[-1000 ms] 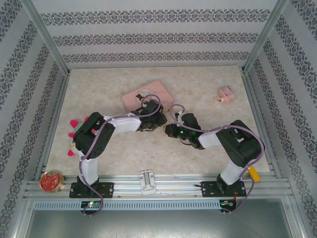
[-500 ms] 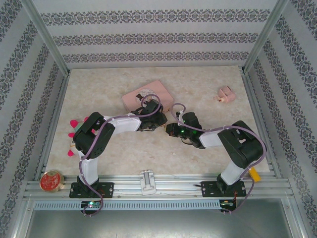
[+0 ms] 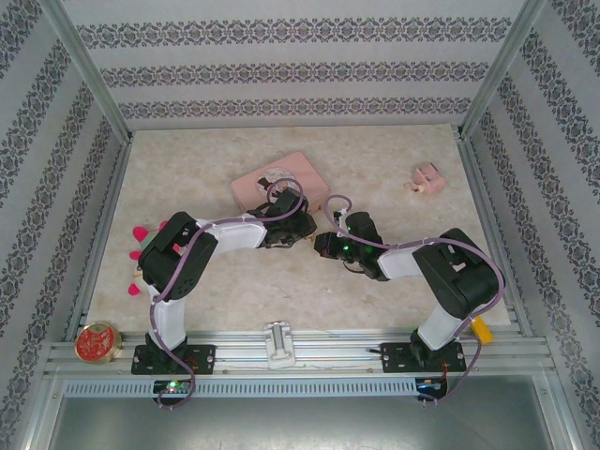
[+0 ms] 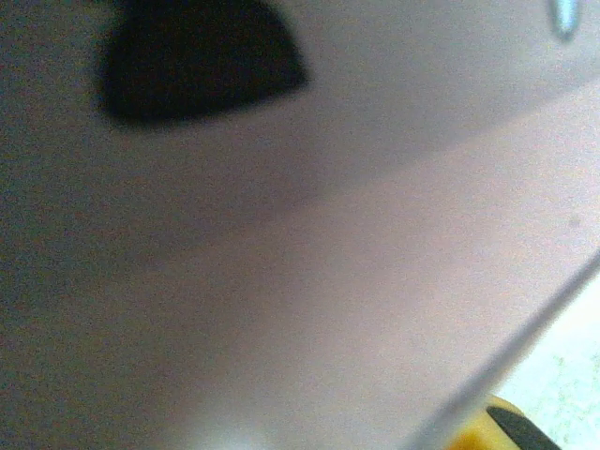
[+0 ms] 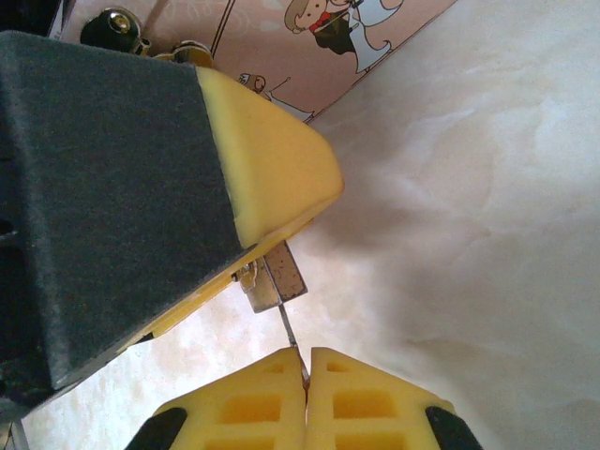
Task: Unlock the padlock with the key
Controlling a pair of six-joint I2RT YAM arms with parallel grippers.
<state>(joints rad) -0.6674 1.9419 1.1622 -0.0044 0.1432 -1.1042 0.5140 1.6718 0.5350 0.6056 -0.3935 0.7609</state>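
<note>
My right gripper (image 5: 307, 362) pinched the thin dark metal key (image 5: 287, 330), probably slippery, at lower centre; my left gripper (image 5: 267, 262) clamped the brass padlock (image 5: 277, 281).

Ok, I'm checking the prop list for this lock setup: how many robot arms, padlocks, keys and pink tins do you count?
Robot arms: 2 (left arm, right arm)
Padlock: 1
Key: 1
Pink tin: 1
Total: 5
</note>
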